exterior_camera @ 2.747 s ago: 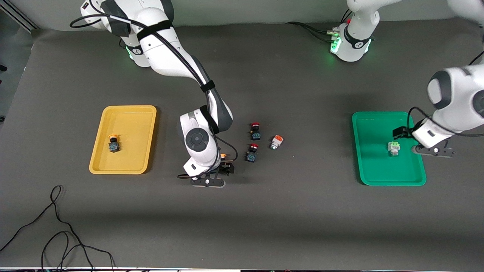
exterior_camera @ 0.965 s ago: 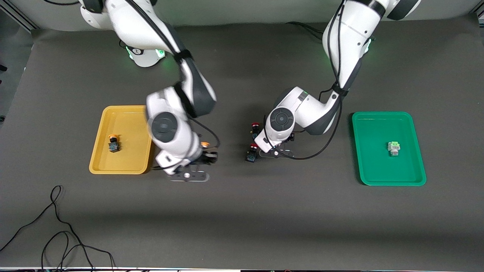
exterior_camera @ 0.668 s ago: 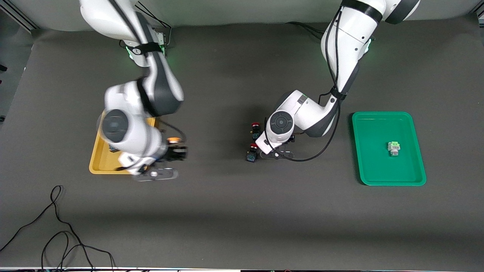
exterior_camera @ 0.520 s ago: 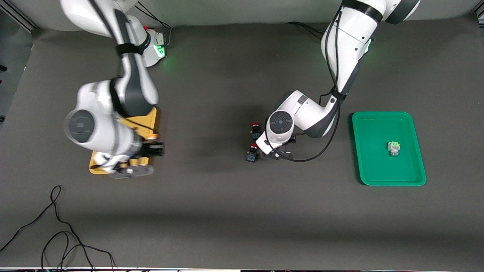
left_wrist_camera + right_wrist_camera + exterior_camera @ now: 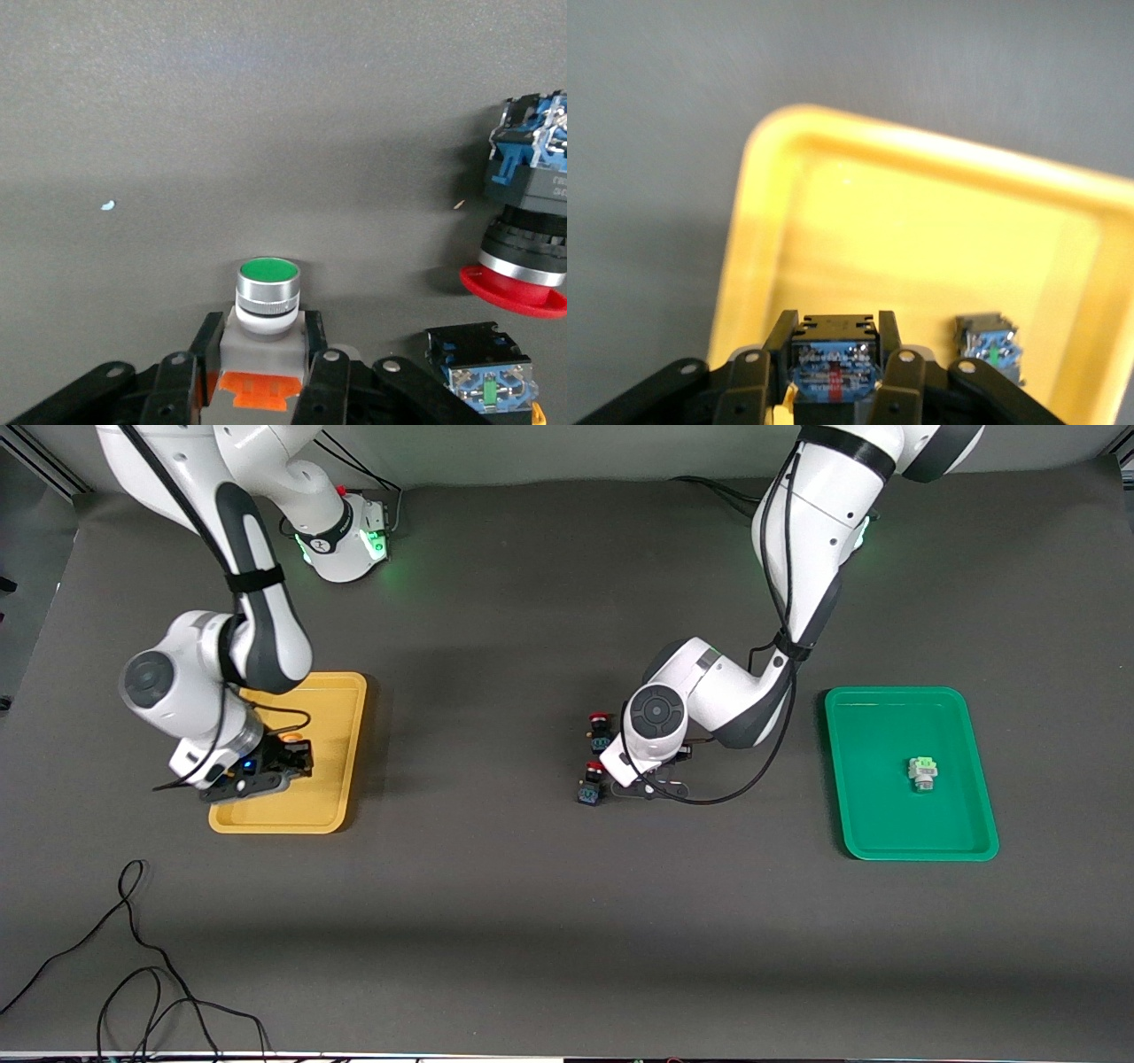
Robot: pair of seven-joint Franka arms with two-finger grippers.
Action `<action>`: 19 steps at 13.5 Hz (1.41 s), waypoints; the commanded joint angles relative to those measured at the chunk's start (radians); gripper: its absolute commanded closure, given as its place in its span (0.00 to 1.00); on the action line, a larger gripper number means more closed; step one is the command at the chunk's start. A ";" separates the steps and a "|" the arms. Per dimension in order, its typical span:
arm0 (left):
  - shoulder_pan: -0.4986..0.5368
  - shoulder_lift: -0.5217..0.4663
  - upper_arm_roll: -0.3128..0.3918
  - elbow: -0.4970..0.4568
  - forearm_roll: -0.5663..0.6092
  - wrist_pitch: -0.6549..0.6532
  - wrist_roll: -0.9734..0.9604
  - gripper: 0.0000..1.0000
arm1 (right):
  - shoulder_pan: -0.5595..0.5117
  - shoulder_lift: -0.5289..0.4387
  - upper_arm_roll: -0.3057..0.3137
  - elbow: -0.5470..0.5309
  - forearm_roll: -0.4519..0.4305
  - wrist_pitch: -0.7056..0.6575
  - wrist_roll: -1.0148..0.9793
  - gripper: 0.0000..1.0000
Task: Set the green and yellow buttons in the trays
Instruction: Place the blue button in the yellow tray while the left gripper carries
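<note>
Right claw point(image 5: 285, 760) grips yellow button point(image 5: 833, 356) over yellow tray point(image 5: 341, 717).

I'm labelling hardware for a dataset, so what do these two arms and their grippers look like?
Both arms have glossy white shells with dark grey joint sections and round grey caps at the wrist. Black cables run along the links, held by black straps. Each base glows green. The left gripper and right gripper are black, with slim two-finger linkages showing silver screw heads in the wrist views.
</note>
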 commanded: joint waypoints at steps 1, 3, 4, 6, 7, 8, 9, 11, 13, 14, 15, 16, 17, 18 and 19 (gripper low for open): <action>0.003 -0.024 0.007 -0.003 0.004 -0.013 -0.013 1.00 | 0.025 0.077 0.007 -0.011 0.143 0.042 -0.092 0.70; 0.038 -0.093 0.007 0.002 -0.001 -0.088 -0.010 1.00 | 0.026 0.122 0.020 -0.010 0.275 0.040 -0.189 0.69; 0.049 -0.142 0.006 0.005 -0.001 -0.152 -0.007 1.00 | 0.028 0.131 0.021 -0.008 0.312 0.036 -0.212 0.60; 0.052 -0.238 0.015 0.020 -0.004 -0.273 -0.018 1.00 | 0.029 0.124 0.021 0.001 0.317 0.026 -0.208 0.01; 0.072 -0.278 0.024 0.038 -0.013 -0.342 -0.016 1.00 | 0.029 0.110 0.020 0.019 0.317 0.019 -0.202 0.00; 0.117 -0.314 0.021 0.064 -0.020 -0.422 -0.006 1.00 | 0.031 0.098 0.014 0.032 0.314 -0.015 -0.199 0.00; 0.151 -0.338 0.020 0.098 -0.021 -0.498 0.007 1.00 | 0.031 0.094 0.007 0.059 0.308 -0.059 -0.197 0.00; 0.214 -0.378 0.024 0.155 -0.016 -0.620 0.087 1.00 | 0.034 0.093 -0.038 0.122 0.280 -0.146 -0.196 0.00; 0.324 -0.414 0.026 0.157 -0.010 -0.657 0.257 1.00 | 0.034 0.094 -0.077 0.229 0.184 -0.283 -0.135 0.00; 0.381 -0.420 0.026 0.149 -0.010 -0.665 0.357 1.00 | 0.034 0.094 -0.091 0.298 0.116 -0.381 -0.072 0.00; 0.433 -0.421 0.027 0.137 -0.008 -0.662 0.428 1.00 | 0.034 0.094 -0.095 0.378 0.067 -0.489 -0.021 0.00; 0.484 -0.421 0.026 0.120 -0.007 -0.647 0.494 1.00 | 0.034 0.094 -0.109 0.453 0.038 -0.589 0.005 0.00; 0.510 -0.418 0.027 0.094 -0.004 -0.628 0.526 1.00 | 0.034 0.094 -0.123 0.516 0.028 -0.680 0.011 0.00; 0.535 -0.426 0.027 0.041 -0.004 -0.578 0.536 1.00 | 0.036 0.091 -0.149 0.571 0.028 -0.755 0.014 0.00; 0.543 -0.449 0.027 -0.039 -0.004 -0.497 0.537 1.00 | 0.040 0.088 -0.158 0.617 0.016 -0.832 0.016 0.00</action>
